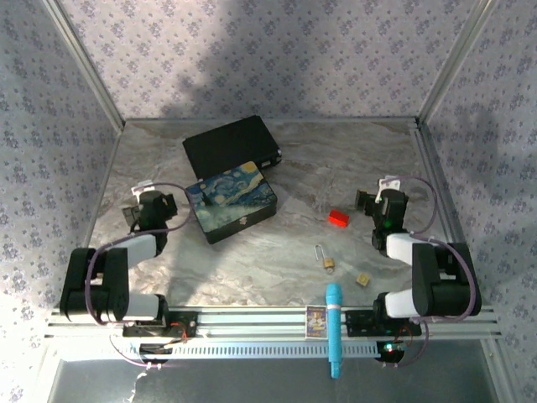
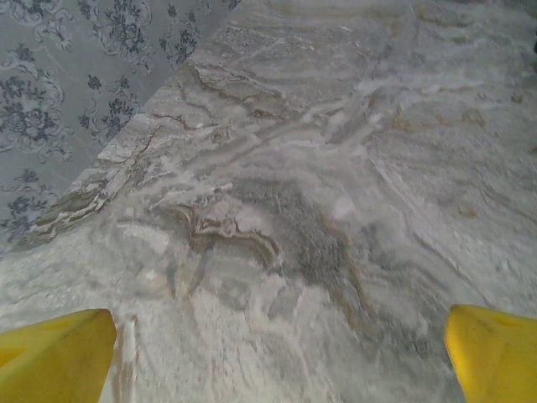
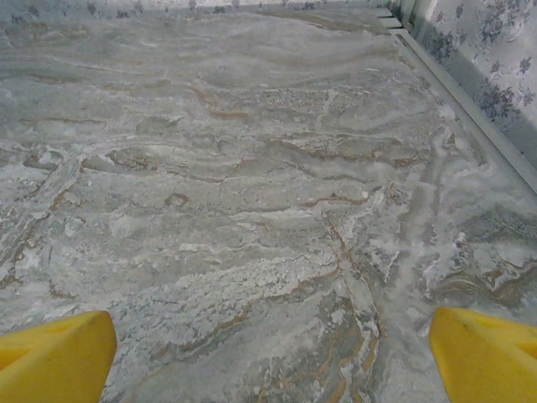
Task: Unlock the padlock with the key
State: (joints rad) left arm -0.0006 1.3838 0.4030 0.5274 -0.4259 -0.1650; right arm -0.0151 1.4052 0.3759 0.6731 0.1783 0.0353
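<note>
Padlock (image 1: 325, 259) on counter (image 1: 252, 269), ~7 o'clock from R claw (image 1: 369, 201), long axis 11–5. R nearer than L claw (image 2: 277, 361). Both spread wide, empty.

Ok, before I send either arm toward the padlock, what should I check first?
1. Left gripper open, nothing between its fingers: ok.
2. Right gripper open, nothing between its fingers: ok.
3. Padlock lies free, nothing touching it: ok.
4. Red block and tan cube stand apart from the padlock: ok.
5. Key located: cannot tell, too small to pick out from above.
6. Shackle locked or sprung: cannot tell.
</note>
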